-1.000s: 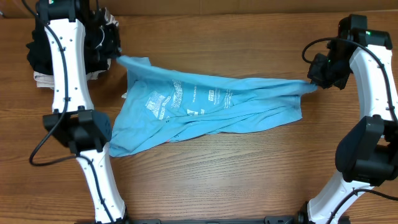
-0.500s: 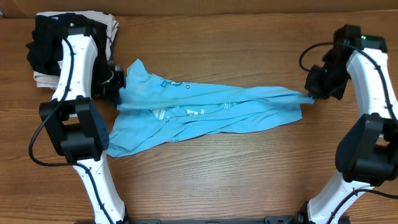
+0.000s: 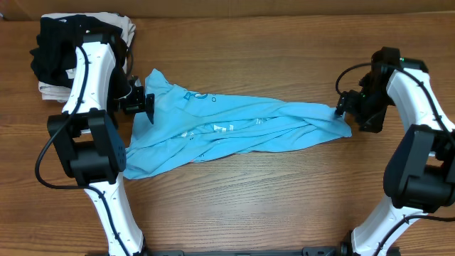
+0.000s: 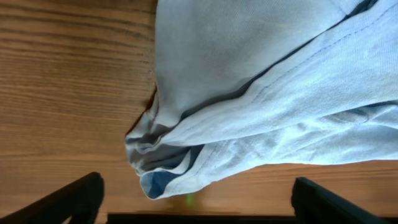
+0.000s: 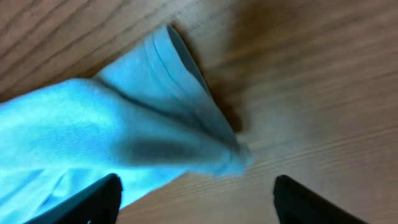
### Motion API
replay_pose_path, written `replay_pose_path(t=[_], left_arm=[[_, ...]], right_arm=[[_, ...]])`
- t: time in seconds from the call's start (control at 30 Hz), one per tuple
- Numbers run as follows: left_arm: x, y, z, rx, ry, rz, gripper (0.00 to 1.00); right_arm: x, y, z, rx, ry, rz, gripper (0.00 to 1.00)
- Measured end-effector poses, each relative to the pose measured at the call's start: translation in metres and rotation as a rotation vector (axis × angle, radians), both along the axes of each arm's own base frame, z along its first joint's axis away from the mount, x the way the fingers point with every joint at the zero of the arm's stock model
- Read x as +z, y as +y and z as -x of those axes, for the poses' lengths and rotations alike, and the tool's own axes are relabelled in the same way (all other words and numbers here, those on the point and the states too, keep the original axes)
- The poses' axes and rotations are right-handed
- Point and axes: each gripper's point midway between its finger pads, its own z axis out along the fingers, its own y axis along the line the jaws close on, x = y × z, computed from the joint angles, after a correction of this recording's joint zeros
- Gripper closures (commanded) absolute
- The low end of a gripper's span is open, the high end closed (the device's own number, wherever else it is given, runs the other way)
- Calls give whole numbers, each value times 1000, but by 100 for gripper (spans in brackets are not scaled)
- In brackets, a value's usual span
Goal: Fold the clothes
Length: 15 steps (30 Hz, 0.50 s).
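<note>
Both hands have just released: left hand (image 3: 144, 107) at 9 o'clock of the shirt (image 3: 242, 128), right hand (image 3: 344, 109) at 3 o'clock, each wide and empty. The shirt lies bunched across the worktop (image 3: 249, 206). Spreading looks unfinished, so a fresh grasp seems next.

My left gripper (image 4: 198, 204) stands wide, one dark fingertip (image 4: 74, 196) low at each edge of my view, nothing pinched between them. Ahead lies the sky-blue T-shirt (image 4: 267, 81), bunched in soft folds on the wooden table (image 4: 68, 74), its stitched, layered edge nearest me, clear of both tips
</note>
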Motion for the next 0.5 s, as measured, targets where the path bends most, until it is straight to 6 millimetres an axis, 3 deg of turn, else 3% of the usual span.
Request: replay_pose_path(t=[0.2,0.4,0.43,0.5], left_arm=[[9,0,-9,-7,-37,-4,0],[58,0,-55,-2,-269,-1,0],[68,-2,-62,0,-310,6,0],[92,-3,-78,1,-416,14,0]], right_arm=[[-31,8,-5,32,-67,-38,11],[-44,19,-8,63,-121,-89,13],[-44,20,-10,69,-137,-92,15],[-44,26,-15,88,-170,-96,32]])
